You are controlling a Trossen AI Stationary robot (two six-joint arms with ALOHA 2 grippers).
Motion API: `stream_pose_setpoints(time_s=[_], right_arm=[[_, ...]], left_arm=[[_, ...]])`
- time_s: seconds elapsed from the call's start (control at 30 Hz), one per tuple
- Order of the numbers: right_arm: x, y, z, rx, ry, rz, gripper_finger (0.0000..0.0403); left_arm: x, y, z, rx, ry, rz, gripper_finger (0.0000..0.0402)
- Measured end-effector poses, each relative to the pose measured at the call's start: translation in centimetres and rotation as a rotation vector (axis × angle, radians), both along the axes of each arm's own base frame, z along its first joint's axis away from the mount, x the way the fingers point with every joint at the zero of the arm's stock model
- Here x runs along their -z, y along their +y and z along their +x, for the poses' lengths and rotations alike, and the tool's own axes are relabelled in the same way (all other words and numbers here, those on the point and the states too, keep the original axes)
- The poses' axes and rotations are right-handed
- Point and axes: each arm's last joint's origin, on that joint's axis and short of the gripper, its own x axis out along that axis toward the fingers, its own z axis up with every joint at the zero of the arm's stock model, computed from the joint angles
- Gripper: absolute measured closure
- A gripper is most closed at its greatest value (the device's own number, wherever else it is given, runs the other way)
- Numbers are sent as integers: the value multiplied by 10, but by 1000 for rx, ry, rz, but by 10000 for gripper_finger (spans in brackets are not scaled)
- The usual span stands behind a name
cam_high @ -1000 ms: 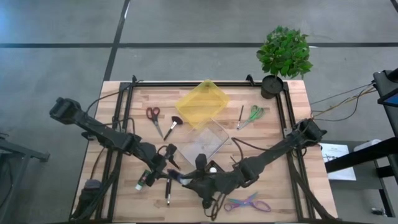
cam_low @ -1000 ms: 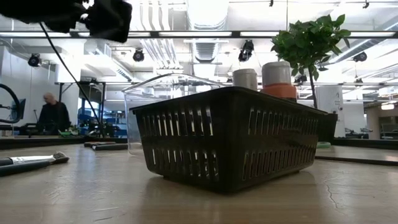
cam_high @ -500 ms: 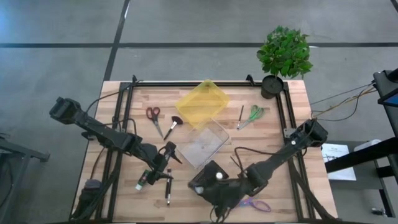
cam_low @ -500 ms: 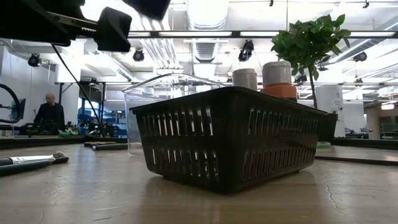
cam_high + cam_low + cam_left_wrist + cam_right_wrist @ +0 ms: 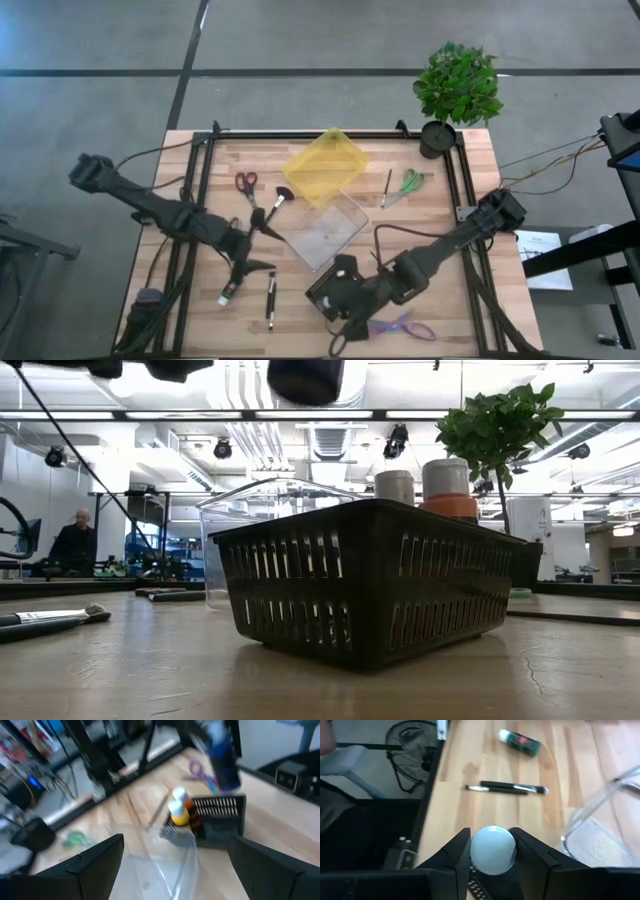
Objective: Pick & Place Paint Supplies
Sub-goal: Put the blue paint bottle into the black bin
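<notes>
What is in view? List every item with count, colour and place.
yellow tray: 1, yellow, far middle of table
clear container: 1, transparent, centre
basket: 1, black, near edge
basket bottles: 2, white caps, one orange, inside basket
green bottle: 1, green, lying near left
brushes: 4, dark, by red scissors, by green scissors, two by green bottle
scissors: 3, red far left, green far right, purple near edge
plant: 1, green, far right corner
person: 1, dark clothes, room behind
left gripper: jaws open, empty
right gripper: jaws shut on white-capped bottle, over basket
</notes>
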Motion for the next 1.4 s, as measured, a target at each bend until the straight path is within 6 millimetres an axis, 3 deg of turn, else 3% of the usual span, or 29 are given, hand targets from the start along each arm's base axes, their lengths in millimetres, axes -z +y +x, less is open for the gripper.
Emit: stream_pose_setpoints(time_s=[0.3,0.5,0.73,0.93,1.4], right_arm=[[22,-12,2,48,60,-11,288],[25,-14,3,64,73,-6,288],[48,-16,15,65,134,-19,288],[46,-15,17,62,124,-6,288],[70,-11,26,54,166,-31,288]], left_arm=[[-29,9,-22,17,-168,-5,41],[-28,9,-21,18,-168,-1,41],[-28,9,-21,14,-164,-15,41],[-28,9,-21,13,-159,-17,41],[-27,9,-21,11,-157,-23,41]])
